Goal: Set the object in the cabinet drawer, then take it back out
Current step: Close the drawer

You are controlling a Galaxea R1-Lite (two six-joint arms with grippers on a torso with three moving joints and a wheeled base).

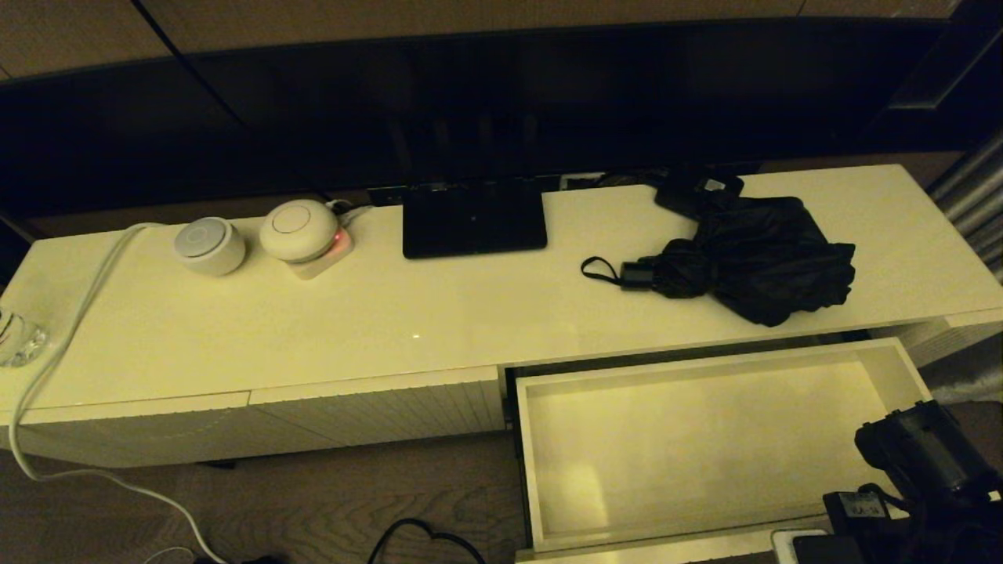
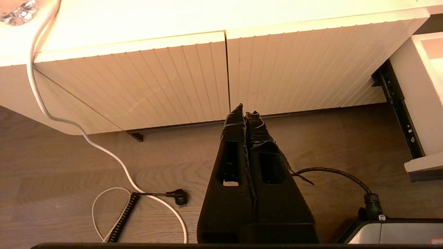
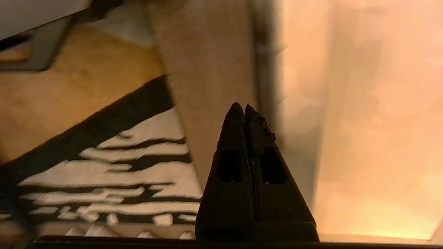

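Note:
The black folding umbrella (image 1: 752,262) lies on the cabinet top at the right, fabric bunched loose. Its short handle (image 1: 636,274) and wrist loop (image 1: 597,270) point left. Just below it the cream drawer (image 1: 523,454) is pulled out, with nothing inside. My right arm (image 1: 925,462) hangs at the drawer's front right corner, well below the umbrella. My right gripper (image 3: 244,105) is shut and holds nothing; it hovers by the drawer's front wall (image 3: 211,86). My left gripper (image 2: 245,108) is shut and holds nothing too, low over the floor before the closed ribbed fronts (image 2: 155,79).
A flat black stand (image 1: 472,218), a small black box with a white label (image 1: 697,190) and two round white devices (image 1: 209,244) sit on the top. A white cable (image 1: 70,337) trails off the left end. Cables (image 2: 114,207) lie on the floor; a striped rug (image 3: 114,173) is nearby.

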